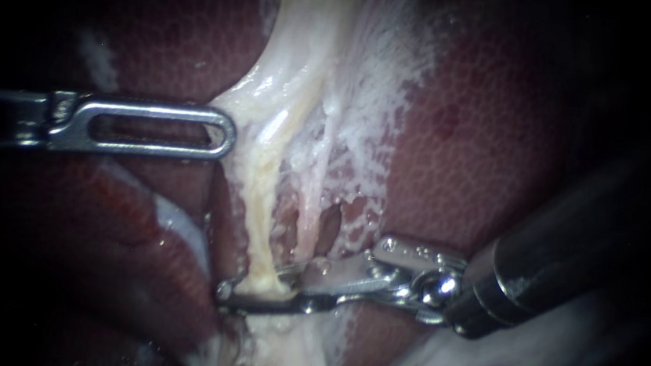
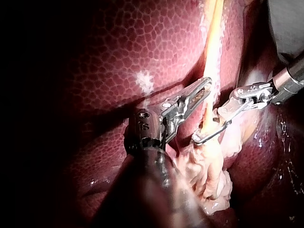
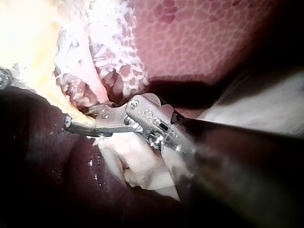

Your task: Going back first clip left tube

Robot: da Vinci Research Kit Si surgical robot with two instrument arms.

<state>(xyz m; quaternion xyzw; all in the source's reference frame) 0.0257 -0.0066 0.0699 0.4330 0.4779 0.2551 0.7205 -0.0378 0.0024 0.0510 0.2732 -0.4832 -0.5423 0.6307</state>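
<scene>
The liver (image 1: 502, 143) fills the scene, dark red and mottled, with a sheet of pale tissue (image 1: 382, 78) running down the middle from far to near.

The right instrument (image 1: 255, 287) reaches in low from the right, across the pale sheet. Its claw is drawn narrow about the left tube (image 1: 260, 216), one half touching it on the far side and the other on the near side. That crosswise approach makes sense, since a clip has to sit square across a tube to pinch it flat. Among all that bright metal I cannot honestly pick out a separate clip, so I would not say whether one is seated.

The left instrument (image 1: 223, 136) lies level, coming from the left, farther up the tube. Its slotted claw is closed, and its tip grips the left edge of the pale tissue. I take it to be parked there to keep that edge back and out of the working end's way.

The left tube itself is the yellowish strand running near to far. A thinner pinkish tube (image 1: 313, 221) lies just to its right, outside the claw. Backing away will, I judge, need the claw to loosen first.
</scene>
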